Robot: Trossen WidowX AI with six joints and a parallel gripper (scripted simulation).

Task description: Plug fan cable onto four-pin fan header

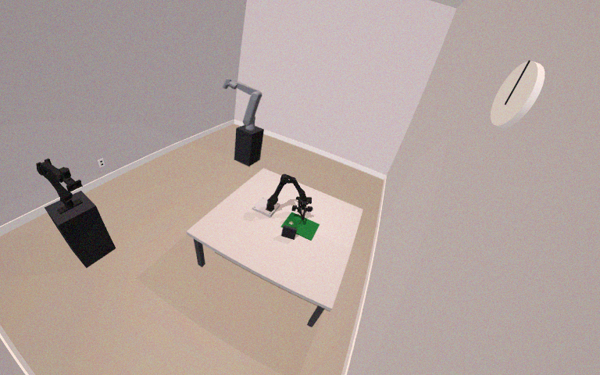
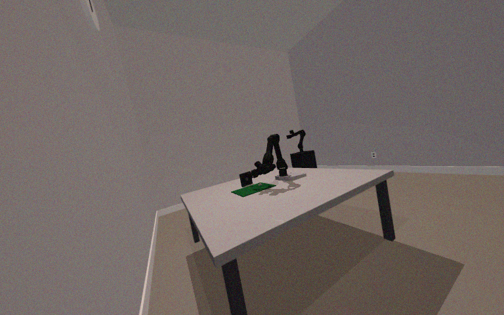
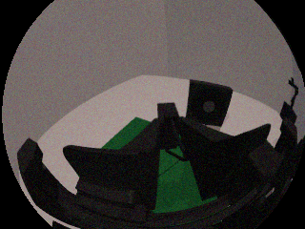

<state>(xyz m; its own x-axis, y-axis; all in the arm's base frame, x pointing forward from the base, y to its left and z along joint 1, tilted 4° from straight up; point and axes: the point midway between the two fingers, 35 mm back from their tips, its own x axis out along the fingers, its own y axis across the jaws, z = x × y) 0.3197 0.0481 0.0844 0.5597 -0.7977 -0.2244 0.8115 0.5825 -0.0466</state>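
A green board (image 1: pixel 311 230) (image 2: pixel 243 191) (image 3: pixel 174 185) lies flat on the white table (image 1: pixel 248 241) (image 2: pixel 267 218). A black fan (image 1: pixel 288 232) (image 2: pixel 245 178) (image 3: pixel 209 103) stands at the board's edge. My gripper (image 1: pixel 302 218) (image 3: pixel 168 121) reaches at a shallow slant over the board and is shut on the small dark plug (image 3: pixel 167 113). The plug sits low over the green surface. A thin cable (image 3: pixel 177 156) runs from the plug across the board. I cannot make out the four-pin header; the fingers and plug cover that spot.
My arm's base stands on a pale plate (image 1: pixel 264 211) (image 2: pixel 287 177) behind the board. Two other arms on black pedestals (image 1: pixel 83 230) (image 1: pixel 248 145) stand on the floor away from the table. A round clock (image 1: pixel 516 94) hangs on the wall.
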